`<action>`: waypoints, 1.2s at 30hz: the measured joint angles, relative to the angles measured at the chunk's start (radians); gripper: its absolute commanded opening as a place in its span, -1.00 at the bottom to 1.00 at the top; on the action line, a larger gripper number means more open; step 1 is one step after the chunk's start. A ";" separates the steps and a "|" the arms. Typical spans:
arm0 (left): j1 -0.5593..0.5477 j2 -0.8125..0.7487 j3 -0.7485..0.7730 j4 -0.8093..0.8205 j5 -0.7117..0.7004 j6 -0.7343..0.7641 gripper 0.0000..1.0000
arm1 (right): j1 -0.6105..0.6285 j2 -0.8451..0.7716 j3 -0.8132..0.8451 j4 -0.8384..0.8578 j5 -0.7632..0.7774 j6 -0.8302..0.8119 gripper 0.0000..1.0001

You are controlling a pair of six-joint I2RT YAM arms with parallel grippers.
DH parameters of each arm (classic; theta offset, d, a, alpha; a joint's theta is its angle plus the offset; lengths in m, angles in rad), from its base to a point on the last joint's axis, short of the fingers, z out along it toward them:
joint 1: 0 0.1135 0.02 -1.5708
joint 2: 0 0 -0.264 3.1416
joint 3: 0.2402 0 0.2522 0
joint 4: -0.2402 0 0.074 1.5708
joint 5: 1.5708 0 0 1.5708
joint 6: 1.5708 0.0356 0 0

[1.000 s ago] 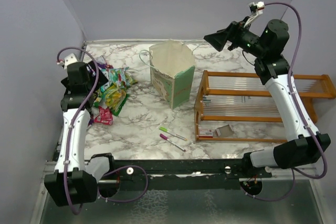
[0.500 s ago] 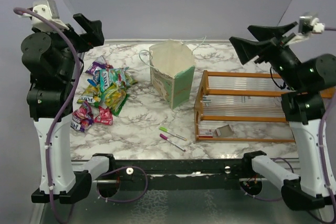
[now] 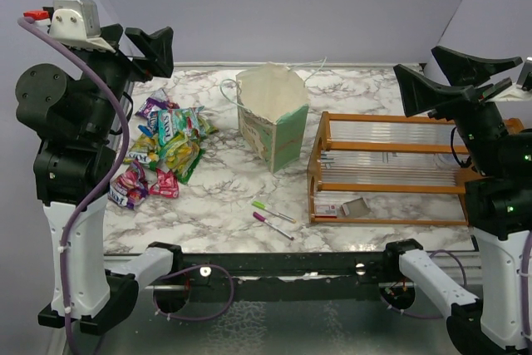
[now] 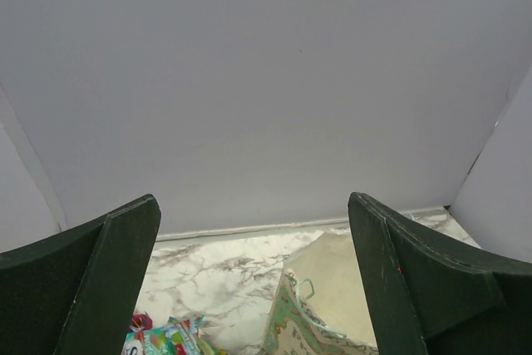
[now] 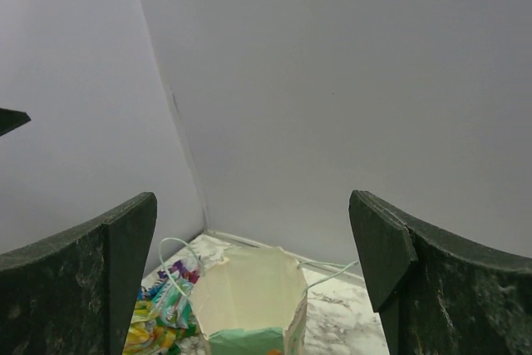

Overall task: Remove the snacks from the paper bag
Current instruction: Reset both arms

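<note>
The paper bag [image 3: 268, 110] stands open-topped between the snacks [image 3: 170, 143] and the orange rack [image 3: 391, 149], with a gap on each side.

Paper bag [image 3: 272, 118]: upright, centre rear of the table [image 3: 224, 197]. Snacks [image 3: 162, 151]: heaped on the table left of the bag, apart from it, near the left edge. Rack [image 3: 399, 168]: just beside the bag on its right, extending towards the right edge. Two pens [image 3: 273, 215]: side by side on the table before the bag, near the rack's near-left corner. Small flat items [image 3: 345, 207]: inside the rack at that corner.
</note>
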 measured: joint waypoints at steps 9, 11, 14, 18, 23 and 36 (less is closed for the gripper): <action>-0.028 -0.005 -0.025 0.065 0.000 0.028 0.98 | 0.033 0.002 -0.002 -0.037 0.069 -0.055 0.99; -0.045 -0.005 -0.036 0.077 0.000 0.035 0.98 | 0.034 0.005 -0.001 -0.043 0.091 -0.070 0.99; -0.073 0.002 -0.041 0.080 -0.004 0.050 0.98 | 0.036 0.015 0.008 -0.055 0.123 -0.081 0.99; -0.091 -0.008 -0.077 0.109 -0.018 0.068 0.98 | 0.037 0.019 0.008 -0.055 0.140 -0.097 0.99; -0.092 -0.047 -0.169 0.168 -0.023 0.084 0.98 | 0.037 0.018 -0.017 -0.029 0.145 -0.112 0.99; -0.098 -0.072 -0.222 0.261 -0.024 0.097 0.98 | 0.037 0.037 -0.064 -0.002 0.145 -0.122 0.99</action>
